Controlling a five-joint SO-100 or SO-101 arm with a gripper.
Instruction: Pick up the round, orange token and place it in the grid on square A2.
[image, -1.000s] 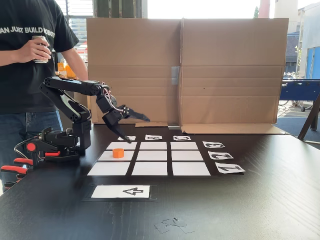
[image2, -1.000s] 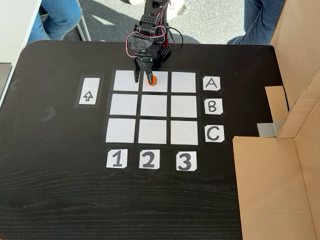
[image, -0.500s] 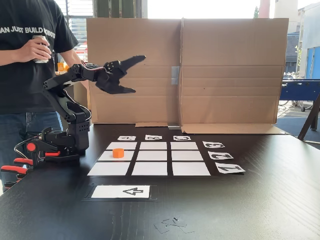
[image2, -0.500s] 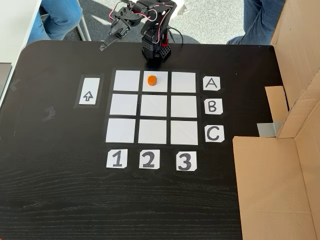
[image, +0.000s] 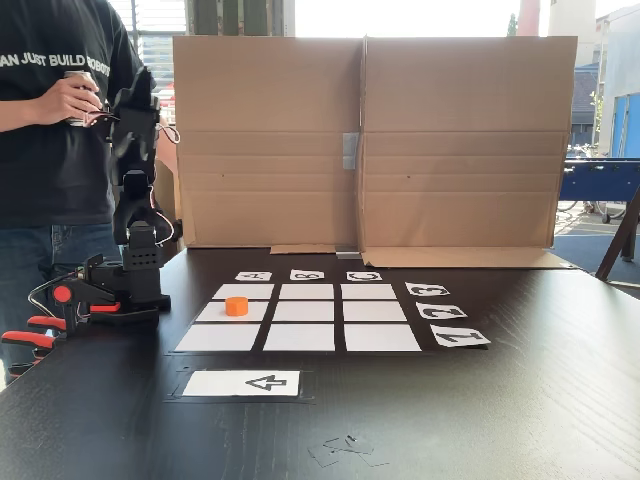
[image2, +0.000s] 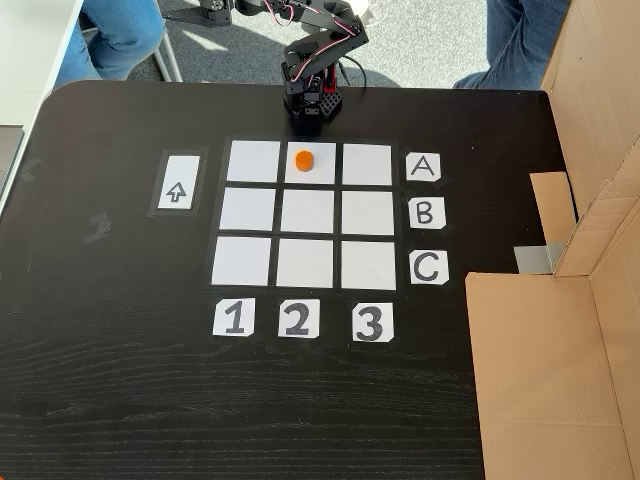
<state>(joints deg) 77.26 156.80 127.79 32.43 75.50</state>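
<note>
The token (image2: 304, 159) sits upright in the middle cell of the row beside the A card, in line with the 2 card; that cell is square A2 (image2: 312, 172), so by the look of it the placing is done. In a fixed view from the side the token (image: 236, 306) stands free on its white cell, with nothing touching it. The step in hand is judged to be the retreat: the arm is folded up and back over its base, well apart from the grid (image2: 245, 260). The tool (image: 140, 88) is raised high near the person's hand; it carries nothing that can be seen, but whether its jaws are parted or closed I cannot tell. No further move on the token seems called for; the arm need only settle without swinging over the cells.

Nearest the side camera, the black wood-grain tabletop (image: 520, 420) bears a few small scraps and then a single white arrow card (image: 241, 382). Beyond it lie the nine white cells with the number cards at the right and the letter cards at the far edge. Behind them stands a folded cardboard screen (image: 460, 140). At the left a person (image: 45, 130) in a dark shirt holds a can, and bright windows lie behind.
</note>
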